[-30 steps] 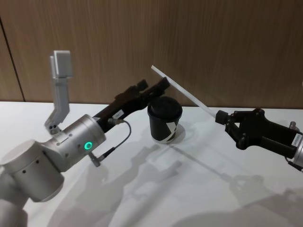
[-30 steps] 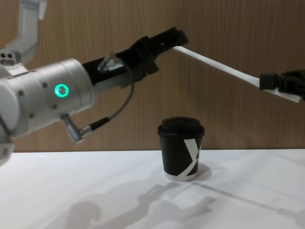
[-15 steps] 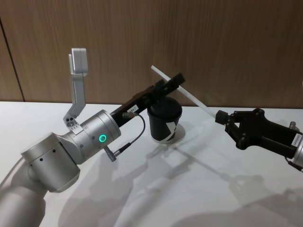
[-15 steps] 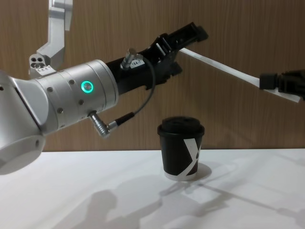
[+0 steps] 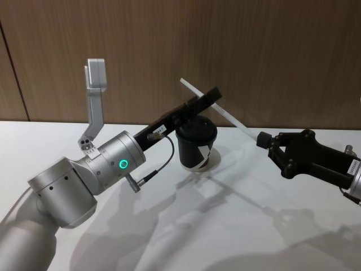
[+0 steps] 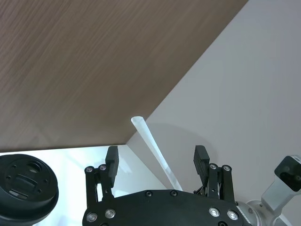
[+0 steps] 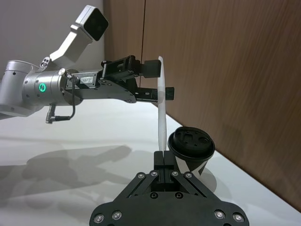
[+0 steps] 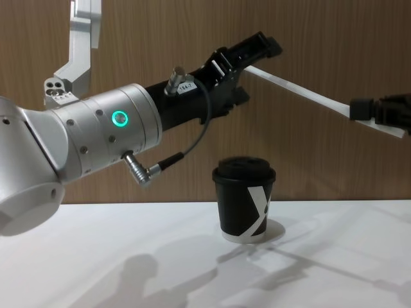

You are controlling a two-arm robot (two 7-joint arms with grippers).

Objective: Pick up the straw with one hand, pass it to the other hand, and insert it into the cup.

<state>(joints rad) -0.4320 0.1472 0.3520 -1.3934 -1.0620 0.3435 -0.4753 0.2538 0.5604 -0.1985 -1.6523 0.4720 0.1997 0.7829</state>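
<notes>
Straw [image 5: 237,122], long, thin, white, is judged light, stiff, crushable, best gripped near its top. In the head view its lower end is pinched by the boxy black right gripper [image 5: 263,139], long axis climbing leftward. In the left wrist view the silver-wristed black left gripper [image 6: 156,154] is spread around its upper part, not touching. In the chest view it is seen slanting higher than the lidded black paper cup [image 8: 244,202].

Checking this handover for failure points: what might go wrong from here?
1. The right gripper alone holds the straw, by its lower end. Letting go before the open left gripper shuts would likely drop it.
2. Once both clamp the thin straw, any arm movement could bend it.
3. The cup stands below the left gripper, so a swing might knock it.
</notes>
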